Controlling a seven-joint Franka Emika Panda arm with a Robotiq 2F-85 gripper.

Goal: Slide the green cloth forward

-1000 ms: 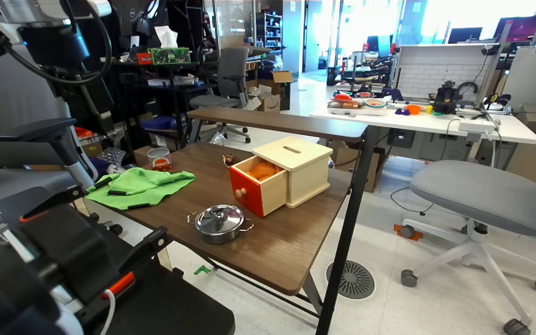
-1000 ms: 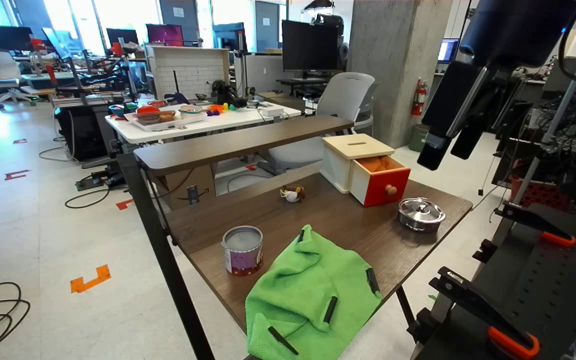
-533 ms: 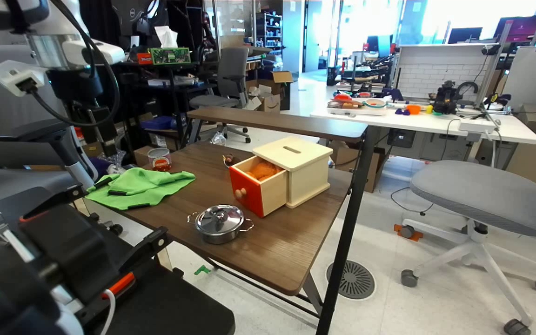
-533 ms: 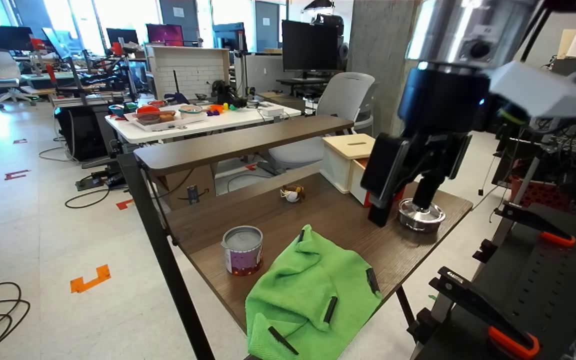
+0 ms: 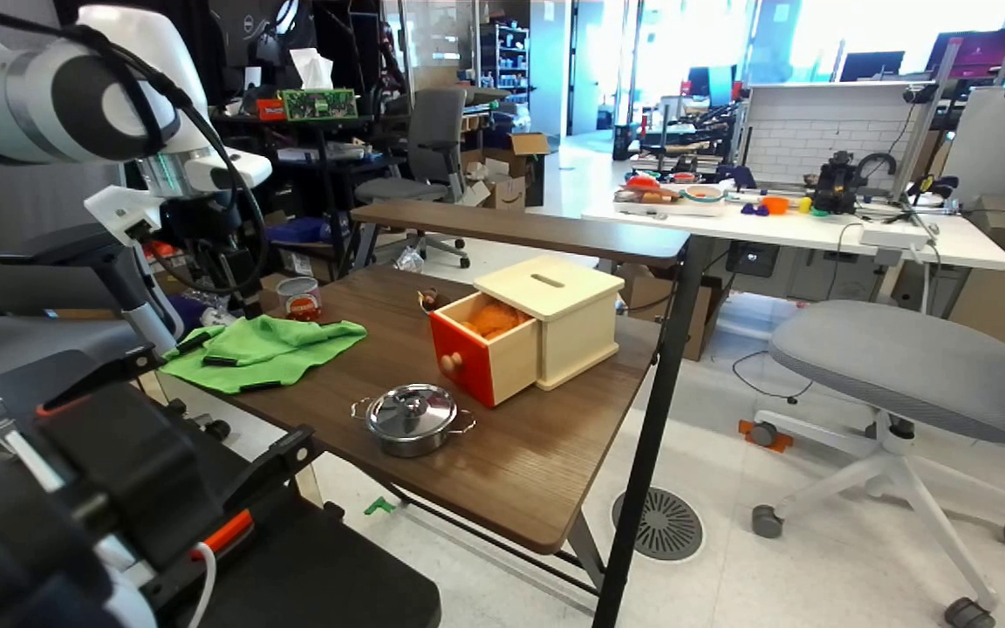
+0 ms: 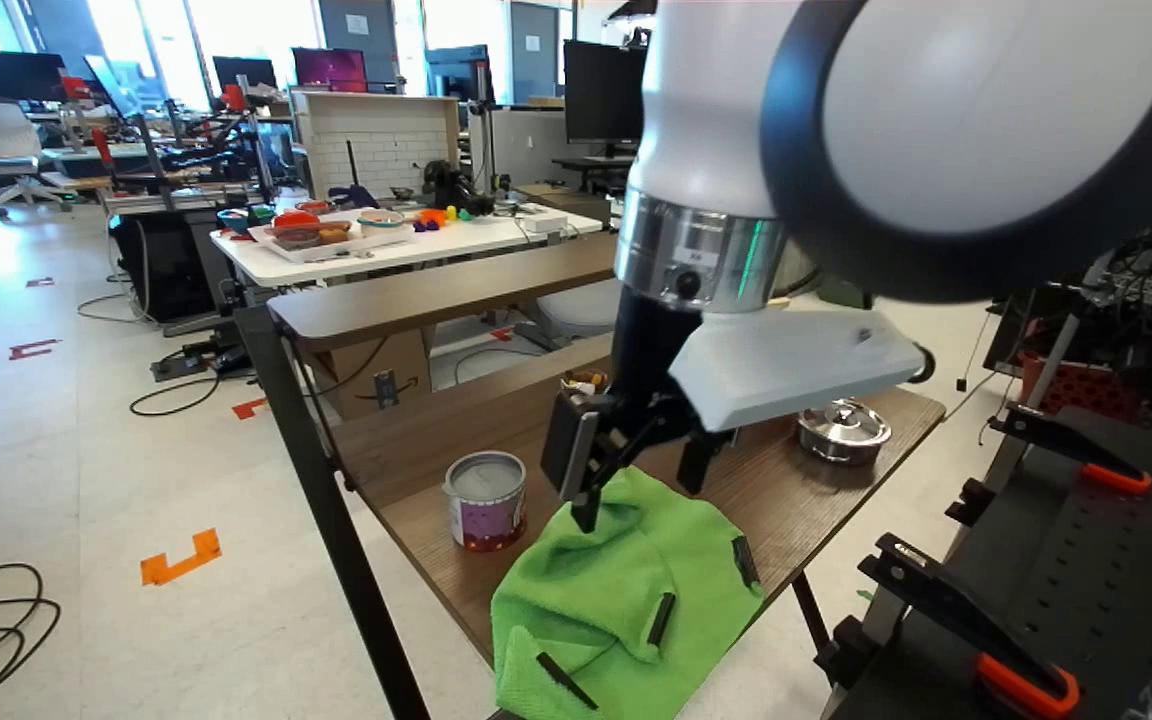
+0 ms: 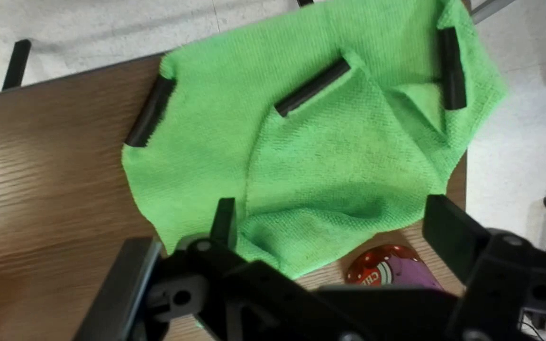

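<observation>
The lime-green cloth (image 5: 269,349) lies rumpled on the brown table (image 5: 502,467), over its edge. It also shows in an exterior view (image 6: 636,600) and fills much of the wrist view (image 7: 330,142), with black strips on it. My gripper (image 6: 639,492) is open. In the wrist view the gripper (image 7: 332,207) has its fingers spread wide, over the cloth's can-side edge, with nothing between them held. The fingertips appear above the cloth; I cannot tell if they touch it. In an exterior view the gripper (image 5: 249,305) is partly hidden behind cables.
A can (image 6: 486,500) stands right beside the cloth and shows between the fingers in the wrist view (image 7: 391,270). A lidded metal pot (image 5: 413,419) and a wooden box with an open red drawer (image 5: 468,362) stand on the table. A raised shelf (image 5: 511,228) runs along one side.
The arm has swung in over the table and come down, from beyond the pot to above the cloth near the can. The gripper stays open. The cloth has not moved.
</observation>
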